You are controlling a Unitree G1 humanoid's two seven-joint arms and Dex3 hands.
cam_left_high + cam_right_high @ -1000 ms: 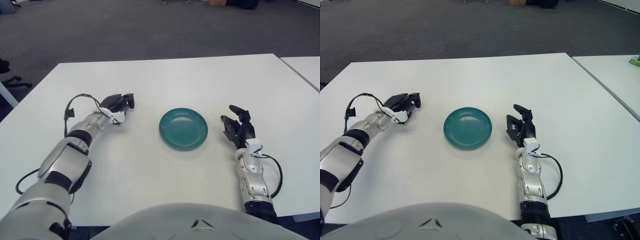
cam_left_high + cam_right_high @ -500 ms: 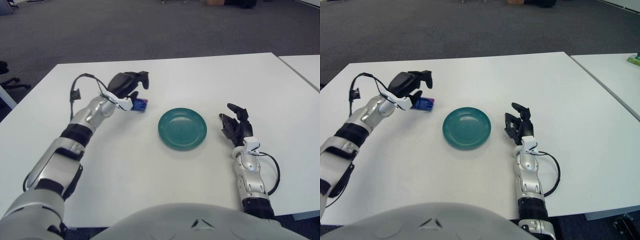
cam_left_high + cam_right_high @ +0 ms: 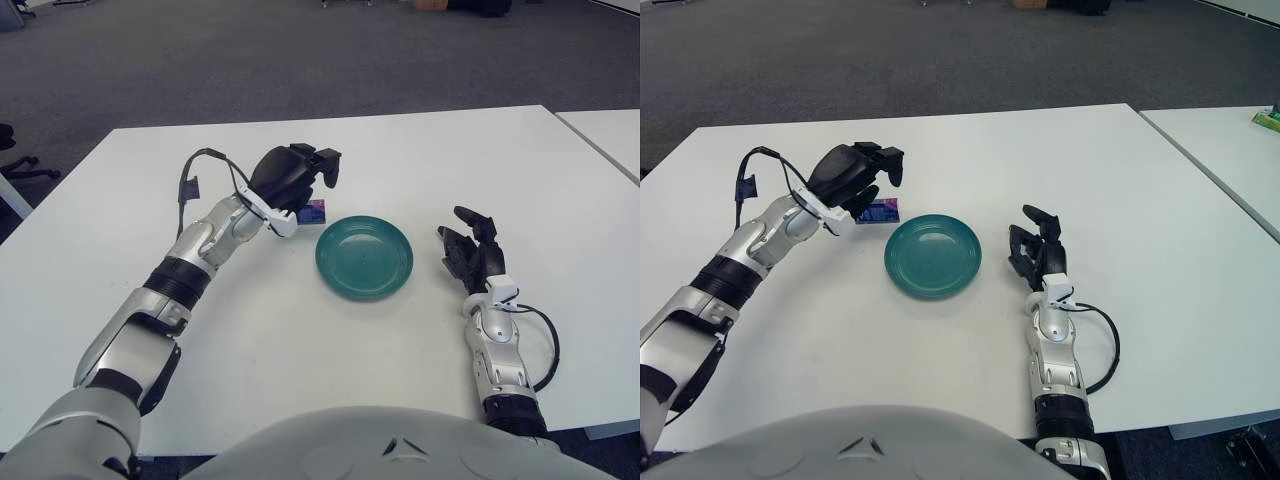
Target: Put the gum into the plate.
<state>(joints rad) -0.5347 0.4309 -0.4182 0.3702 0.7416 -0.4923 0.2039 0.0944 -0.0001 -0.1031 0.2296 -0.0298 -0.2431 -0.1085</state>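
A round teal plate point(image 3: 365, 257) lies in the middle of the white table point(image 3: 350, 150). My left hand point(image 3: 296, 182) hovers just left of the plate's far-left rim, fingers curled around a small blue-purple gum pack point(image 3: 314, 211) that peeks out under the palm; the gum pack point(image 3: 881, 212) also shows in the right eye view. The pack is held above the table, close to the plate's edge but outside it. My right hand point(image 3: 470, 250) shows to the right of the plate, fingers spread and holding nothing.
A second white table point(image 3: 610, 135) stands at the far right with a narrow gap between. Grey carpet lies beyond the far edge. A black cable point(image 3: 200, 165) loops off my left wrist.
My left hand has carried the gum pack rightward from the table's left side to just beside the plate's left rim. The right hand has stayed put.
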